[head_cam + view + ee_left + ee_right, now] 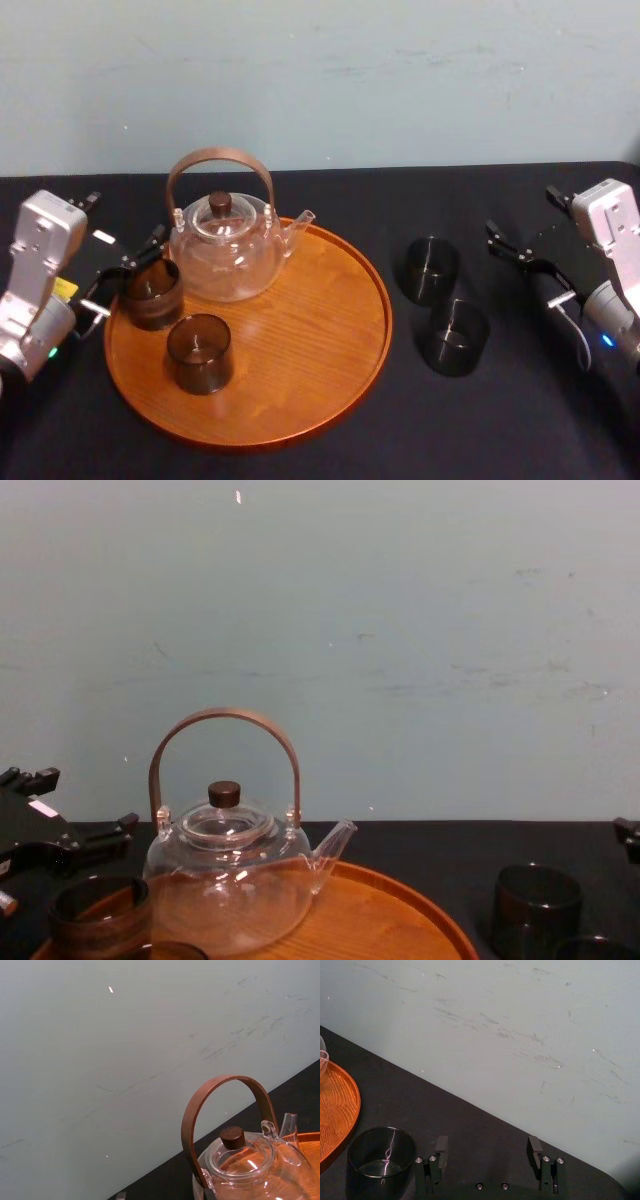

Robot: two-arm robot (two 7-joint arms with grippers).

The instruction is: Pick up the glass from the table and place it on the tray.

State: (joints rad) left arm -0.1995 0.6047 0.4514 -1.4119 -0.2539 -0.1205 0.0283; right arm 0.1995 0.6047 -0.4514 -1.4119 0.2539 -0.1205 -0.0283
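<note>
Two dark glasses stand on the black table (330, 200) right of the tray: one farther back (430, 268), one nearer (455, 337). The round wooden tray (320, 340) holds a glass teapot (228, 250) and two more dark glasses (152, 293) (200, 352). My right gripper (525, 220) hovers open to the right of the farther table glass. In the right wrist view that glass (381, 1157) stands just outside one finger (441, 1146), with nothing between the fingers of the right gripper (487, 1149). My left gripper (122, 222) is open at the tray's left edge, just behind a tray glass.
A pale wall (330, 80) closes off the back of the table. The teapot's tall brown handle (225, 720) rises over the tray's back left. Bare table lies between the tray and the two right-hand glasses, and in front of them.
</note>
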